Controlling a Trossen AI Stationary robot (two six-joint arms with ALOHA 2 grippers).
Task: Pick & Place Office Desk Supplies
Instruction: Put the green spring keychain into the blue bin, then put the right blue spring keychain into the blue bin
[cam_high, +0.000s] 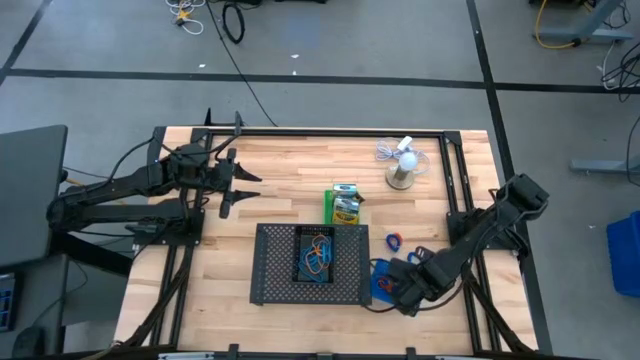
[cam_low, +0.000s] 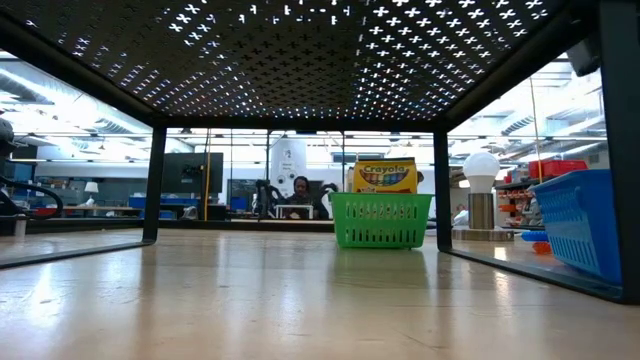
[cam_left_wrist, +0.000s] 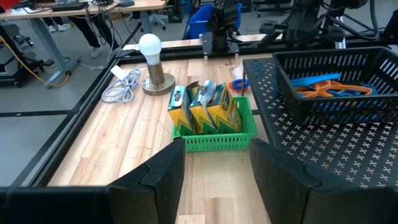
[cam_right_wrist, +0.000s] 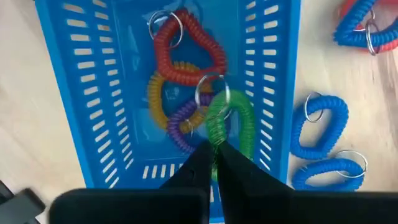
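Observation:
A blue bin (cam_right_wrist: 81, 93) stands on the table's near right and holds red (cam_right_wrist: 186, 50), yellow and purple coil loops with key rings. My right gripper (cam_right_wrist: 216, 149) is right above it (cam_high: 397, 288), pointing down and shut on a green coil loop (cam_right_wrist: 236, 118). Two blue coil loops (cam_right_wrist: 323, 124) lie on the wood beside the bin. A green bin (cam_left_wrist: 214, 134) with yellow crayon boxes (cam_left_wrist: 211, 106) stands mid-table. My left gripper (cam_left_wrist: 214, 180) hangs open at the table's left (cam_high: 235, 185), short of the green bin, with nothing between its fingers. My right gripper pinches the green coil loop's near end (cam_right_wrist: 216, 134) between its two fingertips, coming from above and pointing down. The rest of the loop reaches out over the other loops inside the blue bin. Whether it rests on them, I cannot tell.
A large black mesh tray (cam_high: 270, 285) stands at the near middle, with a black bin of blue and orange loops (cam_left_wrist: 329, 87) on it. A white light bulb on a round base (cam_high: 403, 165) and its cable stand at the far right. A red-and-blue loop (cam_right_wrist: 367, 25) lies beyond the blue bin.

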